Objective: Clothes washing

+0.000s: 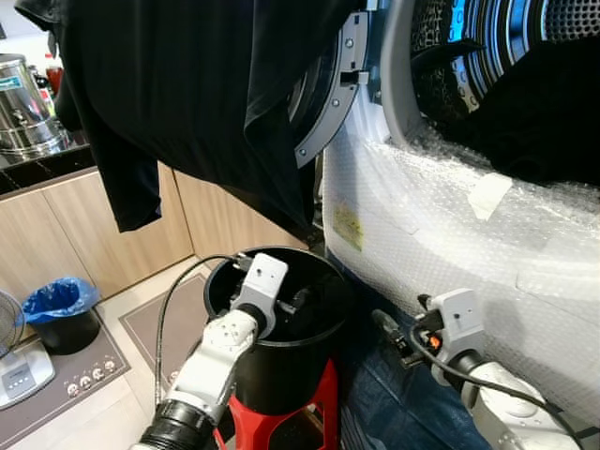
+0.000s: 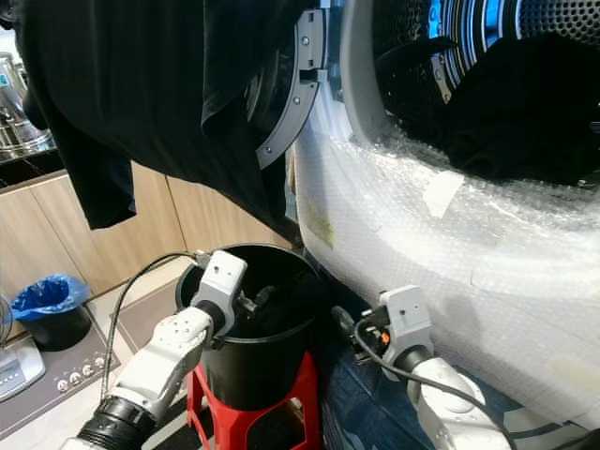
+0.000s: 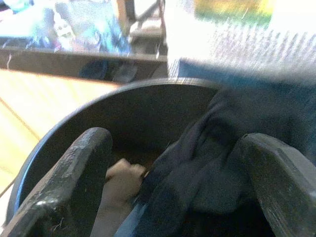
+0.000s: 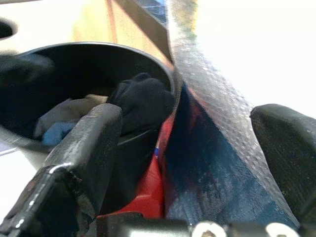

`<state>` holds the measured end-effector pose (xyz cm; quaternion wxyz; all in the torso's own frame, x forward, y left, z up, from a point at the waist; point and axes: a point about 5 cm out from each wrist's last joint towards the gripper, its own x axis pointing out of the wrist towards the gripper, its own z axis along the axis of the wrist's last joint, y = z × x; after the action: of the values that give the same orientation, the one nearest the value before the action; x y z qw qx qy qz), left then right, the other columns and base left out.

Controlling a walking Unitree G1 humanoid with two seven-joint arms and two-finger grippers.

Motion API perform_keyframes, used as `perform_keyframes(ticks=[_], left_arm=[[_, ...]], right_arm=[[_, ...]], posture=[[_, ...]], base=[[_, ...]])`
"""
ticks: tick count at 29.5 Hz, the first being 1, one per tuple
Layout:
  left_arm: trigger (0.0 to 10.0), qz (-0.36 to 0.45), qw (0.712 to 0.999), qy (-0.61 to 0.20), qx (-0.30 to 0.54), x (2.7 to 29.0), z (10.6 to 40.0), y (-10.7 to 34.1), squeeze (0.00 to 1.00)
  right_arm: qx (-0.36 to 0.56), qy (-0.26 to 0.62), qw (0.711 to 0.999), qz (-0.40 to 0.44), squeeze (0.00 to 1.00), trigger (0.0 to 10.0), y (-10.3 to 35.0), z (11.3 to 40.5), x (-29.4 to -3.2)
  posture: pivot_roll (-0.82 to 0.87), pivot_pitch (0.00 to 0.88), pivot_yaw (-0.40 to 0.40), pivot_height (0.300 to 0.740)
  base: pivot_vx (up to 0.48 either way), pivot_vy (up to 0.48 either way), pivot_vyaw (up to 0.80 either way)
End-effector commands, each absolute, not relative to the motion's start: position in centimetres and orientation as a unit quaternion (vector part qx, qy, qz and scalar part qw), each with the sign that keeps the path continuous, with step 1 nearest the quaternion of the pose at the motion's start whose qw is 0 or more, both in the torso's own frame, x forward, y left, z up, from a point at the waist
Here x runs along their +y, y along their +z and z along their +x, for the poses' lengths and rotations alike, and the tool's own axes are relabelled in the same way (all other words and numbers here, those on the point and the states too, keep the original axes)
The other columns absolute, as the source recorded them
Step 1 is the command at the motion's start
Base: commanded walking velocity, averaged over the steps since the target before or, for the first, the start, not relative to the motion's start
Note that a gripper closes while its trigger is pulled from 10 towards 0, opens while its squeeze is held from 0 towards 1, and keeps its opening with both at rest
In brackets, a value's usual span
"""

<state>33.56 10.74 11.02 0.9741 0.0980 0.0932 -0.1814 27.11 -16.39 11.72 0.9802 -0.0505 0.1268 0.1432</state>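
Observation:
A black bucket (image 1: 281,375) stands on a red stool (image 1: 323,412) in front of the bubble-wrapped washing machine (image 1: 450,234). Dark clothes (image 3: 207,168) and a pale piece (image 3: 121,177) lie inside the bucket. My left gripper (image 1: 295,302) reaches into the bucket, open, its fingers either side of the dark cloth (image 3: 175,143). My right gripper (image 1: 389,333) hangs open, low between the bucket and the washer front, above blue denim (image 1: 394,403). A black garment (image 1: 187,84) hangs over the open washer door (image 1: 328,103). More dark laundry (image 1: 553,112) sits in the drum.
Wooden cabinets (image 1: 84,225) run along the left, with a metal urn (image 1: 23,103) on the counter. A small bin with a blue liner (image 1: 61,309) and a scale (image 1: 14,370) sit on the floor at left.

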Motion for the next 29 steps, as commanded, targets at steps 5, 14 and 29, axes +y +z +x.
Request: perform_keyframes(ticks=[5, 14, 29], left_arm=[[10.0, 0.096, 0.969, -0.211, 0.081, 10.5, 32.5, 11.5, 0.00], [10.0, 0.094, 0.971, -0.199, 0.096, 11.2, 32.1, 10.6, 0.00], [10.0, 0.127, 0.976, -0.163, 0.075, 10.1, 36.3, 12.6, 0.00]], right_arm=[[0.120, 0.134, 0.981, -0.074, 0.00, 10.0, 12.6, 27.5, -14.6], [0.134, 0.138, 0.978, -0.081, 0.00, 10.0, 12.9, 28.4, -11.8], [0.032, 0.242, 0.969, 0.030, 0.00, 10.0, 15.6, 25.9, -13.7]], posture=[[-0.08, 0.000, -0.003, 0.740], [-0.04, 0.000, -0.044, 0.740], [-0.09, 0.010, -0.041, 0.740]], base=[[0.000, 0.000, 0.00], [0.000, 0.000, 0.00], [0.000, 0.000, 0.00]])
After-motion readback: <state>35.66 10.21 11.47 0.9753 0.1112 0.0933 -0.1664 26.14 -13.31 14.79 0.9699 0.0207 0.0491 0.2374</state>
